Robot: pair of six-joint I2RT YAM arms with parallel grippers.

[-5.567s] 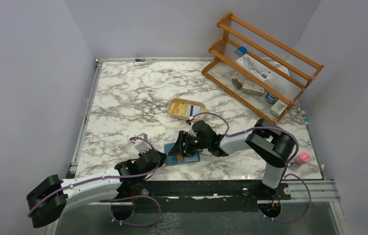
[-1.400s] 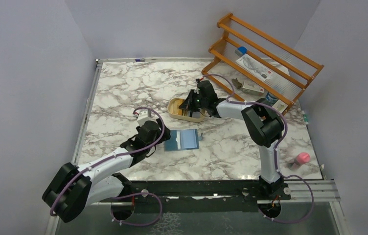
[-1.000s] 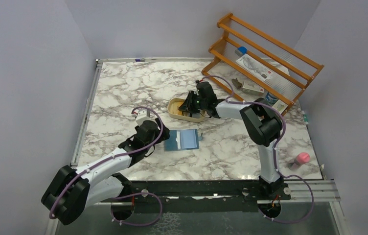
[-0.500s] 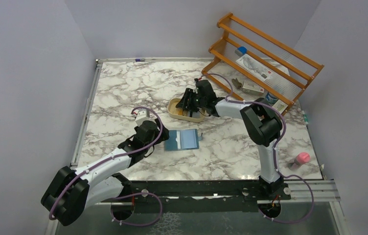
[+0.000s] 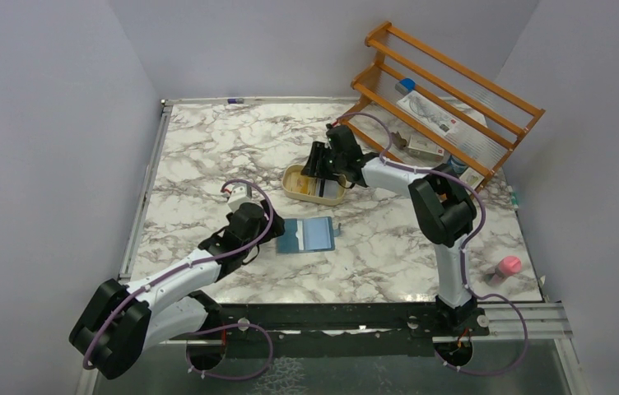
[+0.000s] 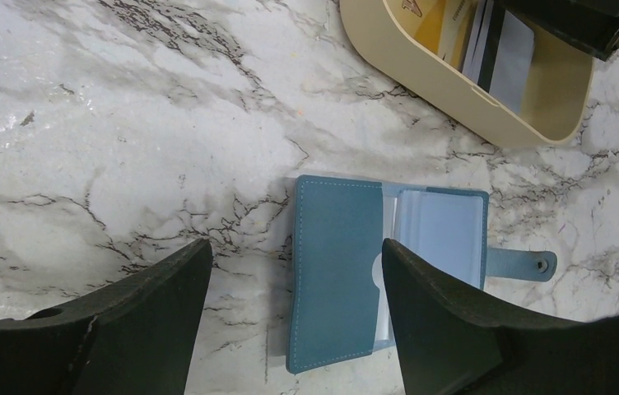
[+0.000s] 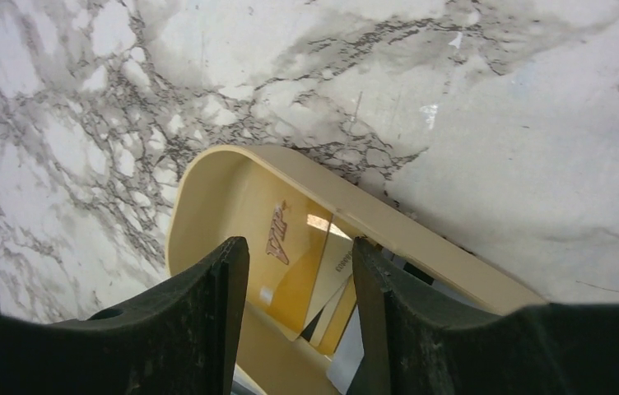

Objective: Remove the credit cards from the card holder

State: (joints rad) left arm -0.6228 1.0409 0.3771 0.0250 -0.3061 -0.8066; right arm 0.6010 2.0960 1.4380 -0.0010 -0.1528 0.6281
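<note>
I work on a white marble-patterned tabletop with grey veins (image 5: 207,156), glossy enough to catch soft, even light. Plain pale lilac-grey walls (image 5: 51,123) close it in on the left, the far side and the right. A thin silver metal rail (image 5: 142,193) runs along the left edge and a black strip (image 5: 339,315) along the near edge. An orange slatted wooden rack (image 5: 464,68) sits askew at the far right corner, with small boxes and a printed sheet inside.

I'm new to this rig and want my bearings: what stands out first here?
The teal card holder lies open and flat mid-table. Just beyond it a tan dish holds the credit cards, with the right gripper hovering over it, jaws open. An orange wooden rack stands at the table's far right corner.
</note>
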